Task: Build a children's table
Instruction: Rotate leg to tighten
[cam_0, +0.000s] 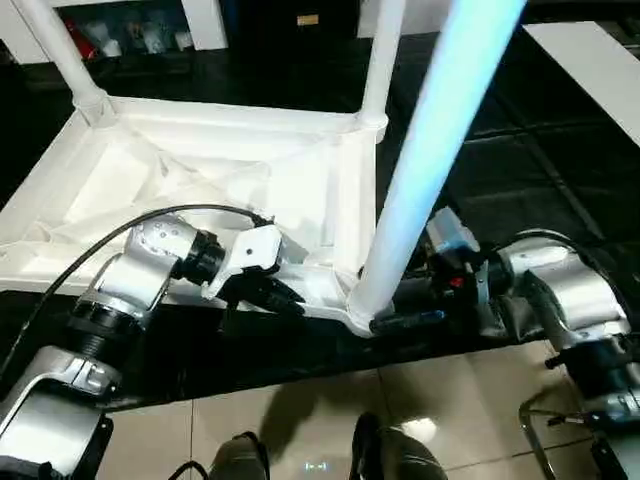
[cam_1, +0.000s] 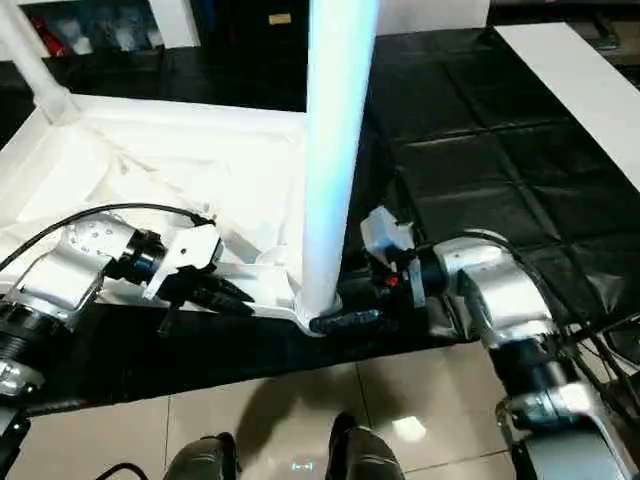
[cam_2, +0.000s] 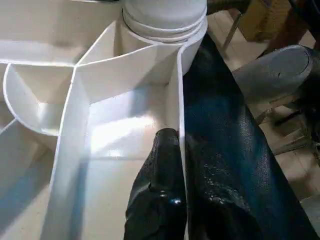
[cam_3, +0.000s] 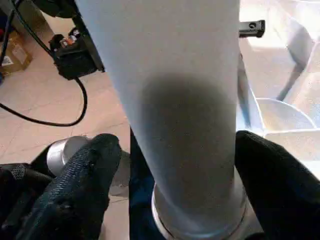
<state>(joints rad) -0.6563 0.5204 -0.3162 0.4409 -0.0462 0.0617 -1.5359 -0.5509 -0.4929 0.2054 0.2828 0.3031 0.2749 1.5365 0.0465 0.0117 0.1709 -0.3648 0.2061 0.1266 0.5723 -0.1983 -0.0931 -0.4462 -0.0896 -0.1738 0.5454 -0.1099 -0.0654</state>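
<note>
The white table top (cam_0: 180, 170) lies upside down on a black mat, ribbed underside up. Two white legs stand in its far corner sockets (cam_0: 60, 50) (cam_0: 383, 60), and a third leg (cam_0: 430, 150) rises from the near right socket, close to my head. My left gripper (cam_0: 285, 297) is shut on the near rim of the top, one finger (cam_2: 160, 170) inside the rim wall and one outside. My right gripper (cam_0: 385, 318) is open around the base of the near leg (cam_3: 180, 100), just above the socket collar, with a finger (cam_3: 85, 185) on each side.
The black mat (cam_0: 520, 180) runs on to the right, with a white board (cam_0: 590, 70) at its far right. A cabinet (cam_0: 130, 35) stands behind. The mat's near edge meets tiled floor (cam_0: 300, 410), where my feet (cam_0: 400, 455) and a metal frame (cam_0: 535, 440) show.
</note>
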